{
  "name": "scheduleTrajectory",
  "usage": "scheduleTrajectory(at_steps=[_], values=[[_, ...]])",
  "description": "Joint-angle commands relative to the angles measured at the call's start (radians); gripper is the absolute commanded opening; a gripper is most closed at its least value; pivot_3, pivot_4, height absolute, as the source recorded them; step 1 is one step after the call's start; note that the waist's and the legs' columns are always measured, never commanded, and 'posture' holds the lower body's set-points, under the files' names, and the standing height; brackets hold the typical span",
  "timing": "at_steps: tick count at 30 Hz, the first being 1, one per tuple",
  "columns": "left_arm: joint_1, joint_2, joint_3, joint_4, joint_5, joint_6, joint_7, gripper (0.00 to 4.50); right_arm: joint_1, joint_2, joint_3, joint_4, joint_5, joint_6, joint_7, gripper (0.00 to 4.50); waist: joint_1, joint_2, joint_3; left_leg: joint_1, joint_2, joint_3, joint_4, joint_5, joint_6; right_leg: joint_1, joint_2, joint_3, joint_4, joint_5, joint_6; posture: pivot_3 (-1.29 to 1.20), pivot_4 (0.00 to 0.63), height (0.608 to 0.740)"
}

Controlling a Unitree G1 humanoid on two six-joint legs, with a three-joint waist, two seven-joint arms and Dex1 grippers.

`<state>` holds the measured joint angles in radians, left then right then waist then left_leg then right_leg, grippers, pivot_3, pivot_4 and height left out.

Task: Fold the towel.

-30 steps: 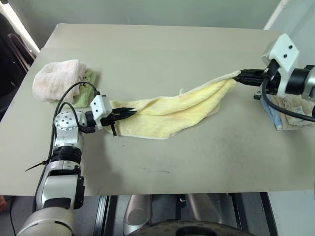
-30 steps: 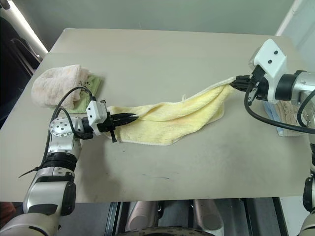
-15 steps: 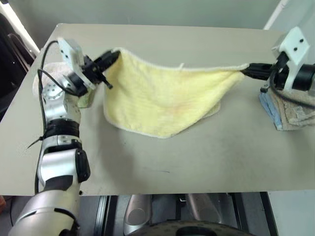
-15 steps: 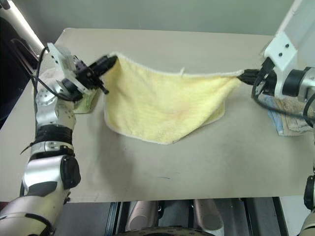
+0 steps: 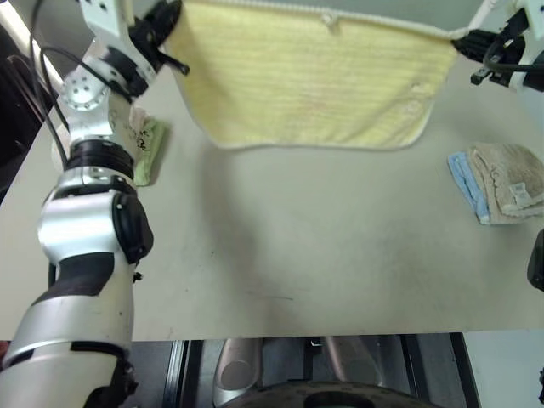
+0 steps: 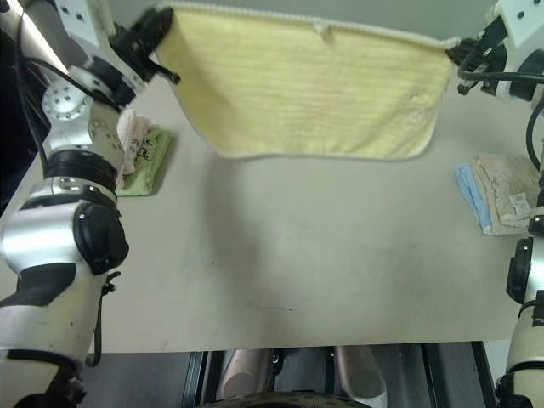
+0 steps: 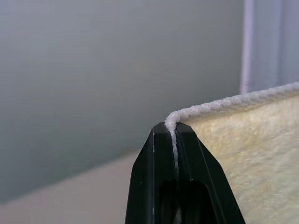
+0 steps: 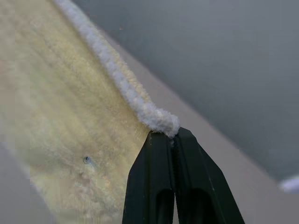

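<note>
— Towel is up off the table, stretched flat between both arms, its whitish corded top edge pulled almost straight. Who has which corner?

— Left gripper is clenched on one top corner, the cord pinched right between its black fingers. Right gripper is clamped the same way on the other top corner.

— And the bottom edge?

— It hangs loose in a shallow curve above the table, not touching it. A small white tag sits on the top edge.

— Room underneath?

— The table below the towel and toward the near edge is bare. A beige towel on a blue cloth lies below the towel's right corner. A pink-white towel on a green cloth lies below its left corner.
</note>
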<state>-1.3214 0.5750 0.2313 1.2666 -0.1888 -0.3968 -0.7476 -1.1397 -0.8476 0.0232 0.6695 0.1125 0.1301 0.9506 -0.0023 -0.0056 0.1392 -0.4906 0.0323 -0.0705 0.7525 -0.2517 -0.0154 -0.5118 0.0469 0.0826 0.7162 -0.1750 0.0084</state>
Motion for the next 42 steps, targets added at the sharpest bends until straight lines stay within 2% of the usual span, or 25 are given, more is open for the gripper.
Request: scheduleTrajectory(at_steps=[1, 5, 11, 17, 20, 25, 27, 35, 40, 42], values=[[0.009, 0.050, 0.053, 0.011, -0.026, -0.020, -0.058, 0.03, 0.057, -0.045, -0.084, -0.030, 0.055, -0.068, 0.072, 0.00, 0.000, 0.000, 0.000, 0.000, 0.000, 0.001, 0.000, 0.000, 0.000, 0.000, 0.000, 0.000, 0.000, -0.001, 0.000, 0.00, 0.150, 0.697], [0.076, 0.075, 0.078, -0.013, -0.068, 0.020, -0.269, 0.03, 0.257, -0.075, -0.158, -0.209, 0.139, -0.036, 0.139, 0.00, 0.003, 0.001, 0.000, -0.005, 0.000, 0.000, 0.001, -0.001, 0.000, -0.003, 0.000, 0.000, -0.001, -0.003, 0.001, 0.00, 0.150, 0.697], [0.217, 0.137, 0.072, -0.086, -0.092, 0.128, -0.517, 0.03, 0.557, -0.085, -0.284, -0.480, 0.245, 0.005, 0.141, 0.00, 0.000, 0.001, 0.000, -0.019, 0.000, 0.002, 0.015, -0.002, 0.000, -0.016, -0.001, 0.000, 0.008, -0.002, 0.002, 0.00, 0.150, 0.697], [0.441, 0.222, 0.035, -0.339, -0.136, 0.401, -0.739, 0.03, 0.928, -0.117, -0.434, -0.748, 0.322, 0.150, 0.139, 0.00, 0.000, 0.000, 0.000, -0.009, 0.000, 0.002, 0.020, -0.004, 0.004, -0.005, -0.001, -0.001, 0.011, -0.005, 0.002, 0.00, 0.150, 0.697], [0.546, 0.266, 0.023, -0.491, -0.170, 0.563, -0.782, 0.03, 1.072, -0.096, -0.495, -0.834, 0.345, 0.143, 0.144, 0.00, 0.001, 0.000, 0.000, -0.001, 0.000, 0.002, 0.019, -0.005, 0.004, 0.004, -0.001, -0.001, 0.010, -0.011, -0.007, 0.00, 0.150, 0.697], [0.720, 0.351, -0.001, -0.676, -0.209, 0.752, -0.815, 0.03, 1.291, -0.068, -0.565, -0.986, 0.399, 0.195, 0.158, 0.00, 0.000, 0.000, 0.000, 0.007, -0.001, 0.001, 0.017, -0.007, 0.005, 0.012, 0.000, -0.001, 0.008, -0.012, -0.004, 0.00, 0.150, 0.697], [0.776, 0.380, -0.010, -0.712, -0.215, 0.786, -0.823, 0.03, 1.373, -0.069, -0.582, -1.024, 0.401, 0.203, 0.173, 0.00, 0.000, 0.000, -0.001, 0.011, -0.001, 0.001, 0.017, -0.007, 0.004, 0.015, 0.000, -0.001, 0.008, -0.015, 0.001, 0.00, 0.150, 0.697], [0.956, 0.475, -0.048, -0.821, -0.237, 0.843, -0.846, 0.03, 1.641, -0.079, -0.619, -1.085, 0.335, 0.153, 0.230, 0.00, 0.001, -0.001, -0.002, 0.013, -0.001, -0.003, 0.017, -0.013, -0.002, 0.017, 0.001, -0.001, 0.008, -0.020, -0.003, 0.00, 0.150, 0.697], [1.008, 0.503, -0.057, -0.856, -0.258, 0.848, -0.838, 0.03, 1.688, -0.092, -0.636, -1.093, 0.329, 0.139, 0.235, 0.00, 0.001, -0.001, -0.002, 0.012, -0.001, -0.003, 0.017, -0.016, -0.003, 0.015, 0.001, -0.001, 0.008, -0.022, -0.004, 0.00, 0.150, 0.697], [0.976, 0.487, -0.064, -0.829, -0.257, 0.827, -0.811, 0.03, 1.640, -0.112, -0.636, -1.078, 0.342, 0.162, 0.212, 0.00, 0.001, -0.001, -0.002, 0.010, -0.001, -0.004, 0.017, -0.017, -0.004, 0.013, 0.001, -0.001, 0.008, -0.022, -0.004, 0.00, 0.150, 0.697]])
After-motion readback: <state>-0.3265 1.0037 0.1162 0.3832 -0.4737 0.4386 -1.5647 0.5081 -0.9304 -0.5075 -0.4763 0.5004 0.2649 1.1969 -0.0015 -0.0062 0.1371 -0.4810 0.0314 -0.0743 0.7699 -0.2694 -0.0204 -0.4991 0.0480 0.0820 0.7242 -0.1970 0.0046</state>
